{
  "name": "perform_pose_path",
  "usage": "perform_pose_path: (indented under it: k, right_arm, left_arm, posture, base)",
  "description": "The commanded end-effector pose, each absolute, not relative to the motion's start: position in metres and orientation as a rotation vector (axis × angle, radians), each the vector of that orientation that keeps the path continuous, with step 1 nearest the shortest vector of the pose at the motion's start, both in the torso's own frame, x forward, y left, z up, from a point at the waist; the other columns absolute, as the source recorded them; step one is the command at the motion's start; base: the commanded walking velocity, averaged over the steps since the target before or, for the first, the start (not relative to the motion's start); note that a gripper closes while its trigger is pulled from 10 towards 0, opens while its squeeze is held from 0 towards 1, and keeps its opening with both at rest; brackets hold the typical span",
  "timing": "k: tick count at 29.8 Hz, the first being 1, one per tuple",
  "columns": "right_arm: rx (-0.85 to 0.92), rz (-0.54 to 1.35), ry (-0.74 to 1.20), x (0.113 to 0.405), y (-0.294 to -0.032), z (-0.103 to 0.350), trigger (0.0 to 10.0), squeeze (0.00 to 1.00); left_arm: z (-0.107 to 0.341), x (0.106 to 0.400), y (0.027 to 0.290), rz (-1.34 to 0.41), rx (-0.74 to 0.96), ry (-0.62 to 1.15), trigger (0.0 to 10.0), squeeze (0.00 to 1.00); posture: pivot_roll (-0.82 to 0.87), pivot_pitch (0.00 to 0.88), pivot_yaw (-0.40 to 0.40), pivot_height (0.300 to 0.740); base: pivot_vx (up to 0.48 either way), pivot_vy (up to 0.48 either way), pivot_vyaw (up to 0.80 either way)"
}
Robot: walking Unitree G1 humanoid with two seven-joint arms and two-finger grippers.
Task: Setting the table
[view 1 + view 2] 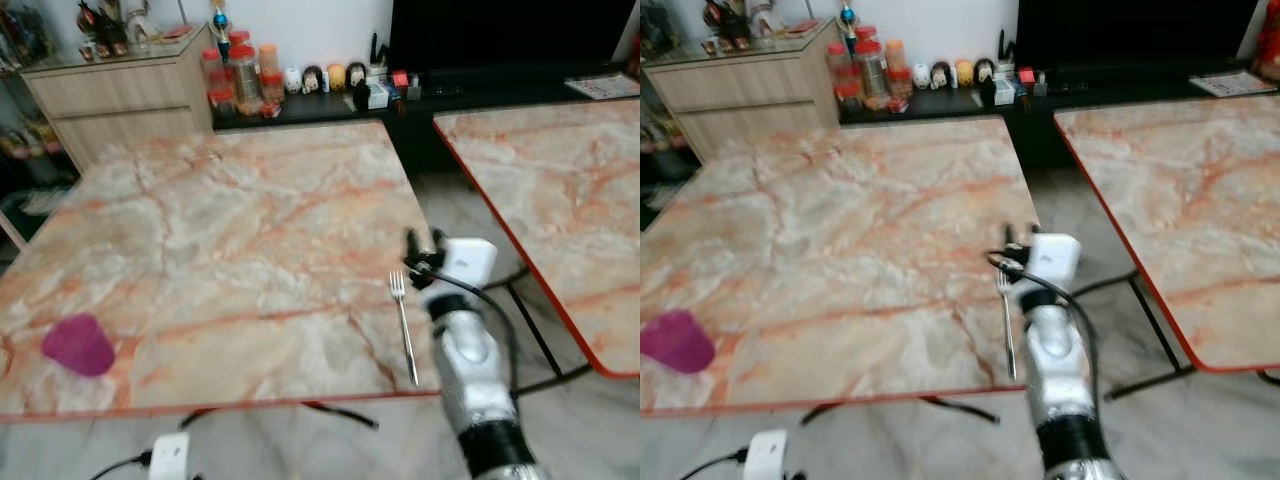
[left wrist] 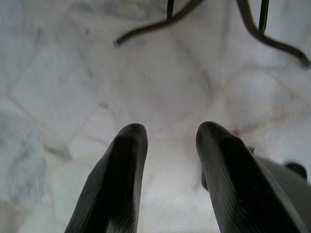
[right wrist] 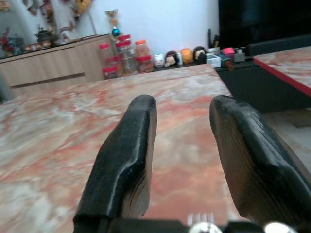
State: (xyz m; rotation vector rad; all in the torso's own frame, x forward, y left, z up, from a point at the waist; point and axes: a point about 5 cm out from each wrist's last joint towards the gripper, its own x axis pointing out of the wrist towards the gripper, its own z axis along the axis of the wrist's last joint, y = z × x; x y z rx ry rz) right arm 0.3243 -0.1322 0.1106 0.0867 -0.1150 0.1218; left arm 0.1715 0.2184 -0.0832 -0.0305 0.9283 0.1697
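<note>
My right pincer [image 3: 182, 160], fingers apart, hovers over the fork [image 1: 404, 325] lying at the tabletop's [image 1: 230, 220] five o'clock; pink cup [image 1: 78, 345] at seven; more settings seem left.

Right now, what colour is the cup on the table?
The cup is magenta-pink; it shows best in the left eye view.

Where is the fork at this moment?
The fork lies flat near the right edge of the marble table, beside the right gripper, far from the pink cup.

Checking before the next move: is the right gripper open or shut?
Open. The right gripper shows a clear gap between its black fingers, holding nothing, above the fork.
</note>
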Motion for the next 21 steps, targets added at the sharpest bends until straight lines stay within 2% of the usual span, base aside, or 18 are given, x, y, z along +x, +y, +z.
perform_pose_path:
  k: [1,5,12,13,21]
  right_arm:
    - [0.075,0.095,-0.103,0.325,-0.14,0.11,10.0,0.0]
    - [0.047,0.073,0.005,0.317,-0.126,0.092,10.0,0.0]
    - [-0.011,0.054,0.154,0.313,-0.121,0.073,10.0,0.0]
    - [-0.034,0.052,0.221,0.311,-0.12,0.065,10.0,0.0]
    - [-0.056,0.057,0.292,0.304,-0.119,0.06,10.0,0.0]
  left_arm:
    - [-0.084,0.171,0.216,0.175,-0.039,0.929,10.0,0.0]
    - [-0.084,0.17,0.217,0.176,-0.037,0.933,10.0,0.0]
    - [-0.085,0.168,0.217,0.173,-0.038,0.939,10.0,0.0]
    - [-0.086,0.166,0.217,0.172,-0.038,0.942,10.0,0.0]
    - [-0.087,0.162,0.217,0.172,-0.038,0.949,10.0,0.0]
  posture:
    - [0.01,0.0,0.087,0.74]
    - [0.01,0.001,0.087,0.74]
    - [0.01,0.004,0.083,0.74]
    - [0.02,0.003,0.081,0.74]
    - [0.02,0.0,0.077,0.74]
  base:
    - [0.244,0.0,0.0]
    - [0.0,0.0,0.0]
    - [0.0,0.0,0.0]
    - [0.0,0.0,0.0]
    - [0.0,0.0,0.0]
